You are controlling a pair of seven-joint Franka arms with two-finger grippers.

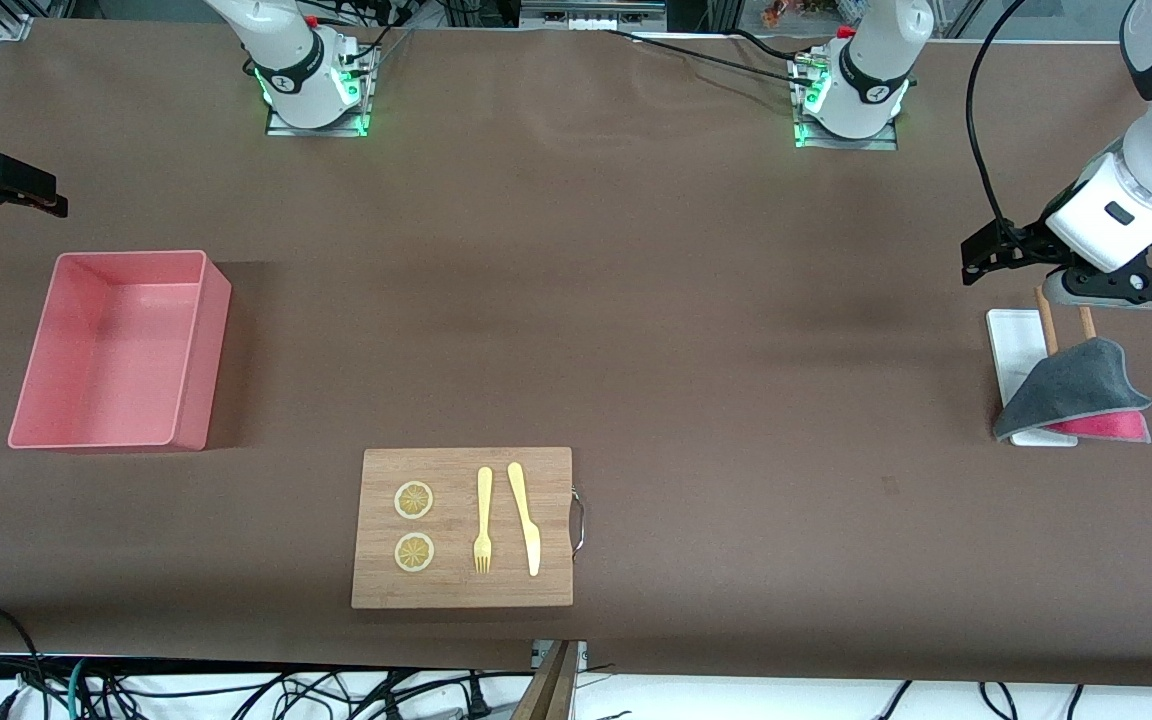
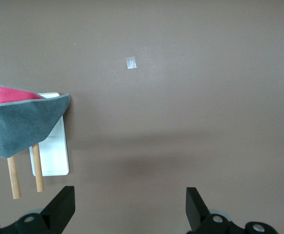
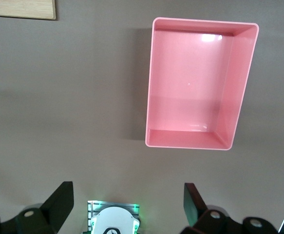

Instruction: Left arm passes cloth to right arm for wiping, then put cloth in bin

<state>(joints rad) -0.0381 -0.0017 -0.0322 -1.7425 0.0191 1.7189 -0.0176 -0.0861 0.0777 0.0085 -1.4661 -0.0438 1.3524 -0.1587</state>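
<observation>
The cloth (image 1: 1071, 392), grey with a pinkish-red underside, hangs draped over two wooden pegs (image 1: 1046, 318) on a small white tray (image 1: 1011, 345) at the left arm's end of the table. My left gripper (image 1: 978, 258) hovers open over bare table beside the tray, holding nothing. In the left wrist view the cloth (image 2: 20, 127) is off to one side of the open left gripper (image 2: 129, 204). The pink bin (image 1: 208, 345) stands empty at the right arm's end. My right gripper (image 1: 34, 195) hangs open over the table by that end, with the bin (image 3: 149, 97) ahead of the right gripper (image 3: 127, 200).
A wooden board (image 1: 546, 530) with two lemon slices (image 1: 414, 500), a fork (image 1: 483, 520) and a knife (image 1: 526, 515) lies near the front edge of the table. Both arm bases stand along the edge farthest from the front camera. A bit of tape (image 2: 131, 63) lies on the mat.
</observation>
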